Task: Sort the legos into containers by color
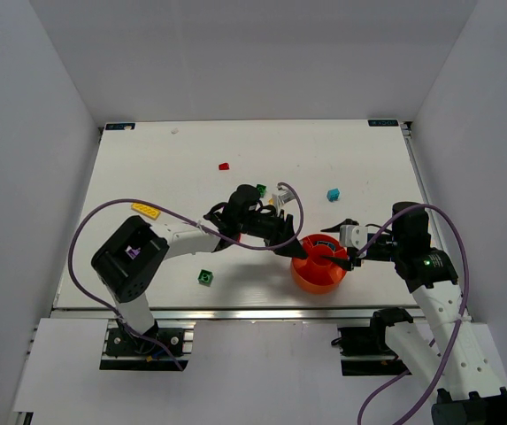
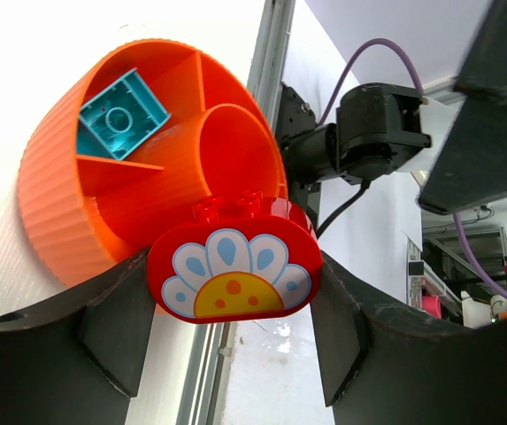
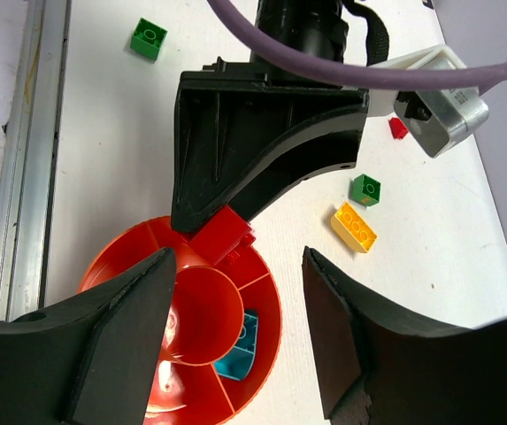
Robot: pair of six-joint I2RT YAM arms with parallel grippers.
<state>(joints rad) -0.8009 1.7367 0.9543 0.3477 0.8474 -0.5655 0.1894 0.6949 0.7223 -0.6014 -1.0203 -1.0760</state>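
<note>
Red brick (image 2: 233,266): rounded top, flower print on its face; held by its two ends in the left claw (image 2: 233,297), at the left rim of the tray (image 2: 49,195). Contact with the rim cannot be told.
Tray: round, orange-red, a central cup ringed by wedges; set on the table (image 1: 173,150) close to its near edge, right of the middle.
Cyan brick (image 2: 120,113): lying in one wedge.
Loose legos: green brick (image 1: 205,277) by the near edge, yellow plate (image 1: 145,210) toward the left edge, small red piece (image 1: 224,166) and cyan piece (image 1: 333,194) toward the far edge; all well apart from the tray.
Risk, drop: the red brick is judged wide for a wedge; if released over a dividing wall it could be left perched there, or tipped into the cyan wedge or out over the rim.
Risk, crowding: both claws are close over one small tray; a bump or a nudged tray is judged possible.
Left claw: spread fairly wide, clamped on the red brick.
Right claw (image 3: 235,274): jaws wide apart, nothing between them; poised just above the tray.
</note>
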